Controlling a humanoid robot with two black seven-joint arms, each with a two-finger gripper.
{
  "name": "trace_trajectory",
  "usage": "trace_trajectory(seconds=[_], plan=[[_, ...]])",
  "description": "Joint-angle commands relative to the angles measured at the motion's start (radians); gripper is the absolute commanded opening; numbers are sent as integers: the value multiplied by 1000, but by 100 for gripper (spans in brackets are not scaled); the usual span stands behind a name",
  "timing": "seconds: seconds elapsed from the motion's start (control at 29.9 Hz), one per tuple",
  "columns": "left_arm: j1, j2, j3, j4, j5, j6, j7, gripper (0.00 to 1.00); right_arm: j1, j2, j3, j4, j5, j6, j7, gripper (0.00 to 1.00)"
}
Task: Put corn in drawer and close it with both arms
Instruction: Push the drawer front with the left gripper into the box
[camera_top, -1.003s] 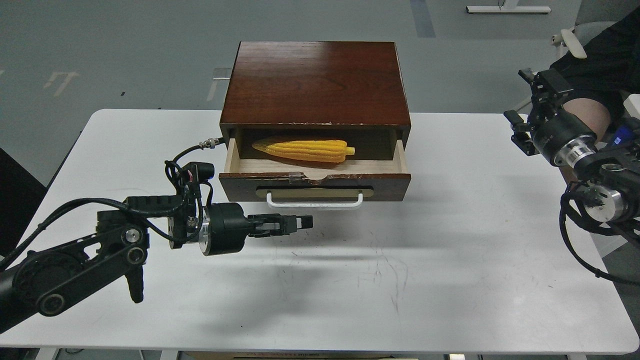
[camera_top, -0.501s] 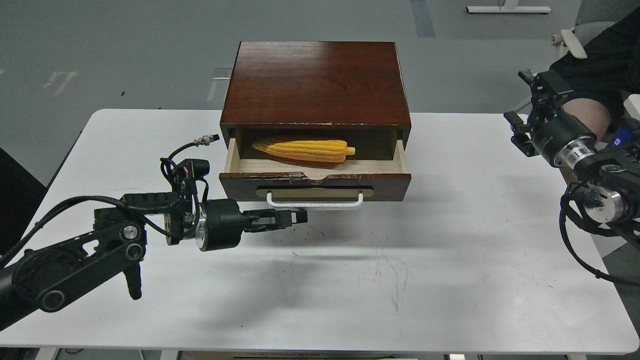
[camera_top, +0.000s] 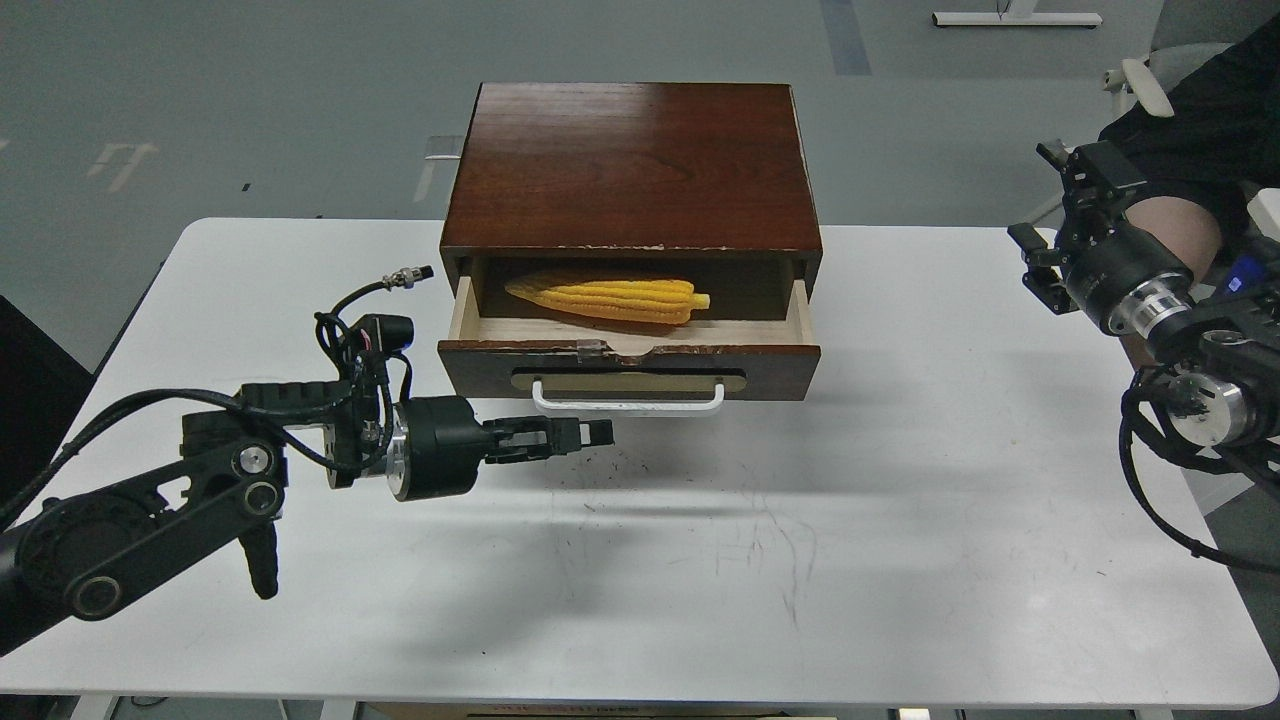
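Note:
The yellow corn lies on its side inside the open drawer, pointed end to the left. The drawer has a dark wooden front, a white bar handle and a chipped top edge. It sticks out of the dark wooden cabinet. My left gripper is shut and empty. It points right, just in front of and below the handle's left half; I cannot tell whether it touches the drawer. My right gripper is open and empty, raised at the table's right edge, far from the drawer.
The white table carries the cabinet at its back middle. My left arm and its cables stretch over the table's left front. A person's bare knee and dark shorts are behind my right arm.
My left gripper has moved slightly left and farther from me, towards the drawer front. The drawer front has slid in a little. My right arm has hardly moved.

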Motion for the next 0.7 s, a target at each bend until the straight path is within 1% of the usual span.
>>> trace_trajectory(seconds=[0.0,0.3,0.67], plan=[[-4,-1,-7,2,1,3,0,0,-2,0,0,0,0,0,0,99],[-6,0,-8,13,1,9,0,0,-2,0,0,0,0,0,0,99],[-30,-6,-25,70,0,12,-2,0,-2,0,0,2,0,0,0,99]])
